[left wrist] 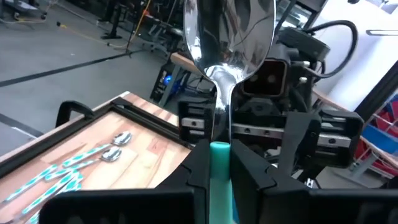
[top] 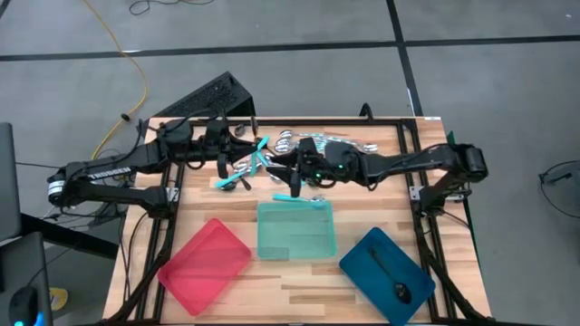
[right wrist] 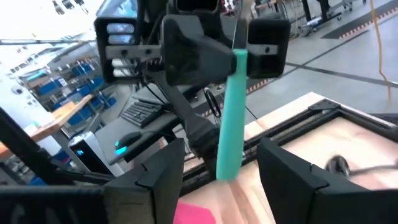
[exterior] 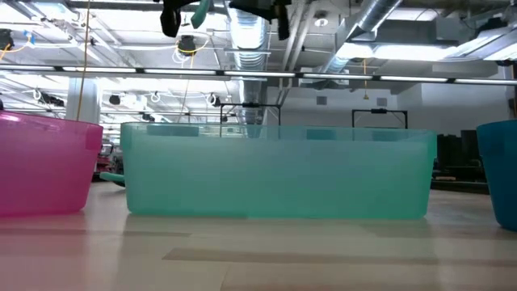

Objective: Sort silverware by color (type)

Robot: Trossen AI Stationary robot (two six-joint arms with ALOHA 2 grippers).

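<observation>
Left end effector (left wrist: 219, 171) is pinched tight on a turquoise-handled spoon (left wrist: 227, 56) held up in the air over the surface's far edge, w/ the right end effector (right wrist: 221, 165) spread wide round the spoon's handle, not touching it.

White lettering that reads "TROSSEN" runs along the forearm of the left arm (top: 113, 167) in the high view, and no other text, label or number can be read anywhere.
</observation>
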